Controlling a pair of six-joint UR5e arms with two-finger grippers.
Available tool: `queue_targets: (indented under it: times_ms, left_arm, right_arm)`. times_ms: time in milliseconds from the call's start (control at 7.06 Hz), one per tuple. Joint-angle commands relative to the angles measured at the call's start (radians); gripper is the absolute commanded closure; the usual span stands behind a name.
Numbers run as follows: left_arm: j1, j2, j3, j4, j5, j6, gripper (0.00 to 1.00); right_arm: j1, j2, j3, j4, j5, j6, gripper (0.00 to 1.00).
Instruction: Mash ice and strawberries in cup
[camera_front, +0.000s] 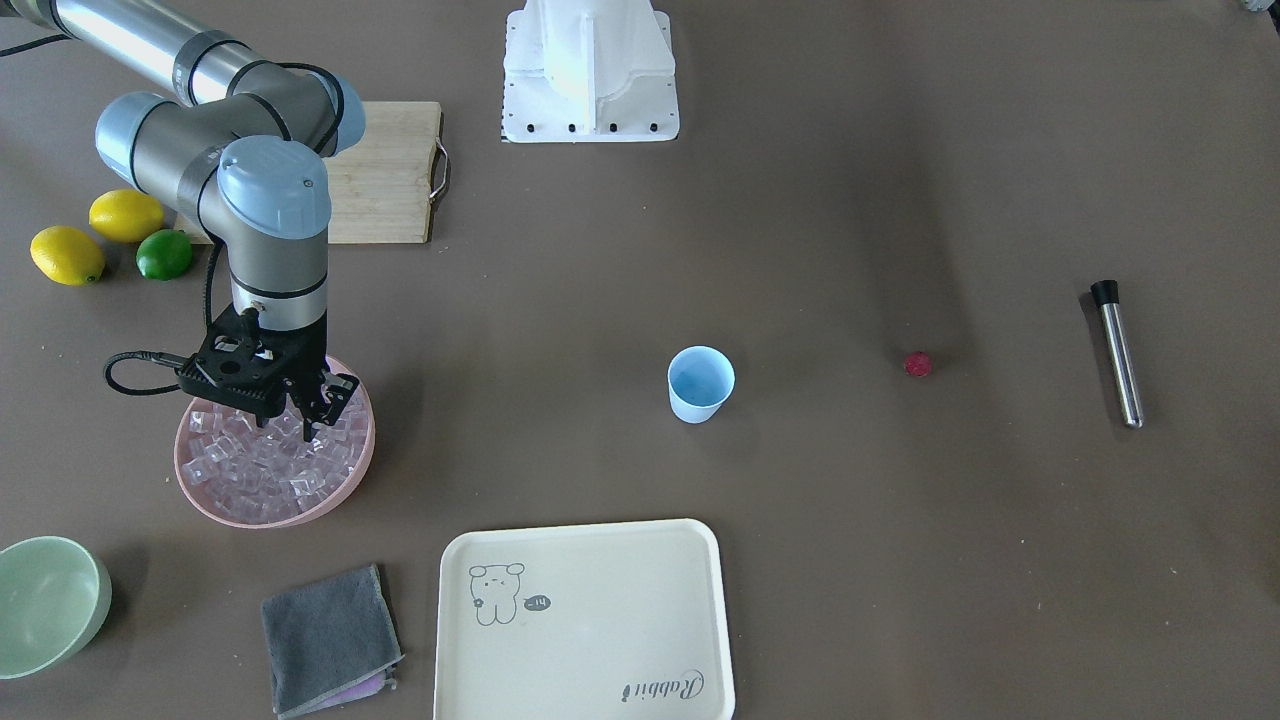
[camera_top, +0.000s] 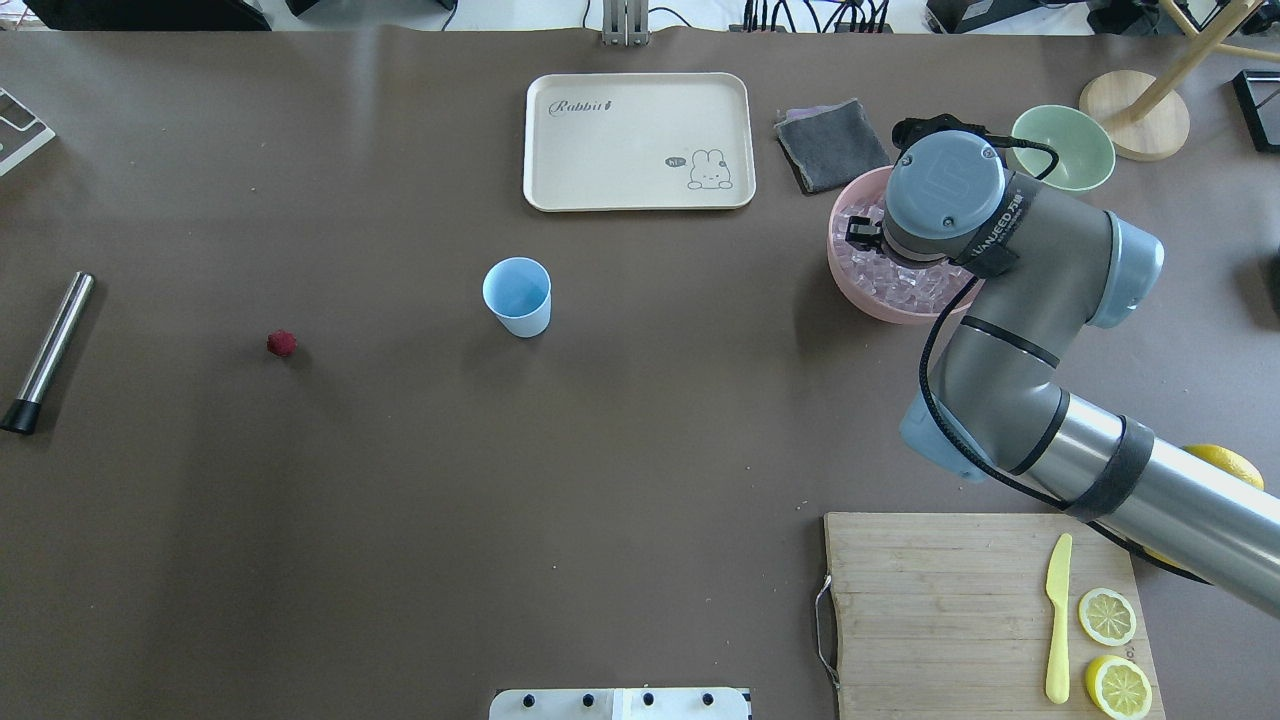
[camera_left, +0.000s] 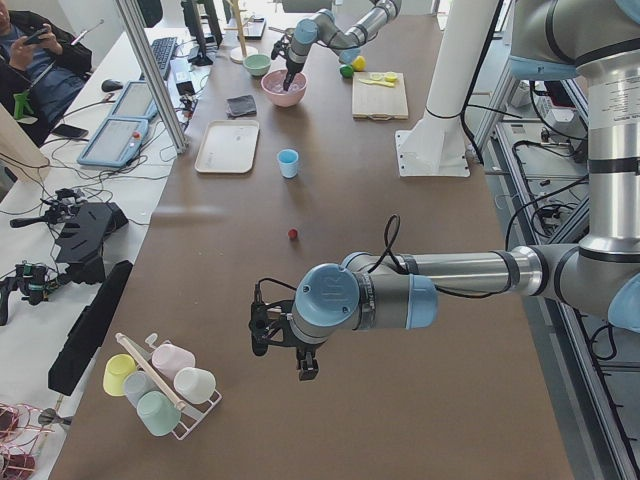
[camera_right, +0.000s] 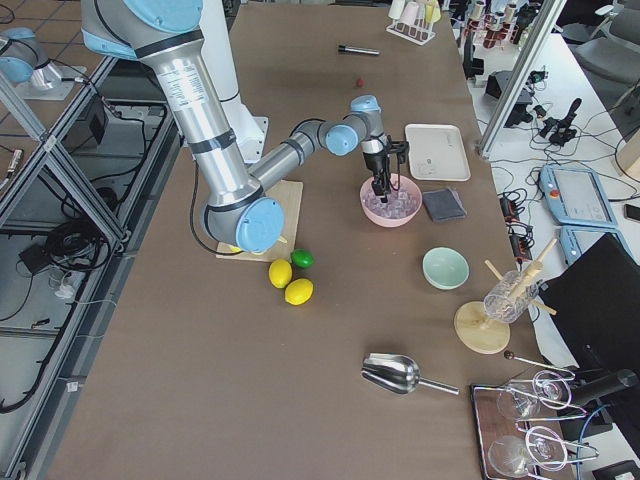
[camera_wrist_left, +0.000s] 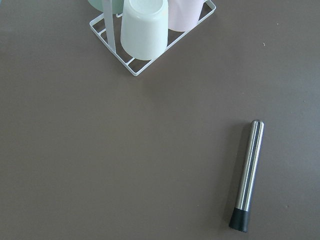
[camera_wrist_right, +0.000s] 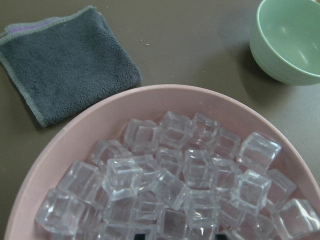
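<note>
- The right tool (camera_front: 318, 405) points down into the pink bowl (camera_front: 225, 510), its fingers among the ice (camera_front: 270, 460) at the heap's 1 o'clock side in the front-facing view. It is set about half open; I cannot tell whether it grips a cube.
- The left tool (camera_left: 303, 365) shows only in the left side view, hanging above bare desk (camera_left: 400, 420); it is fully open.
- The cup (camera_front: 699, 384) stands upright mid-desk with nothing in it, well apart from the bowl at its 9 o'clock in the front-facing view.
- The strawberry (camera_front: 918, 364) lies alone on the desk at the cup's 3 o'clock.
- A steel rod with a black end (camera_front: 1118, 355) lies farther out at 3 o'clock, past the berry.
- The cream tray (camera_front: 585, 620) sits at the cup's 7 o'clock.
- The grey cloth (camera_front: 325, 635) lies at 6 o'clock of the pink bowl.
</note>
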Motion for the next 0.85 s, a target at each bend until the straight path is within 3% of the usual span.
queue_targets:
  times_ms: [0,708]
  left_arm:
    - [0.000,0.007,-0.002,-0.004,0.000,0.014,0.01]
    - [-0.002,0.005,-0.003,-0.006,-0.002,0.014,0.01]
  right_arm:
    - [0.007,0.002,0.000,-0.002,0.007,0.075,0.49]
    - [0.001,-0.004,-0.025,-0.001,0.005,0.077,0.49]
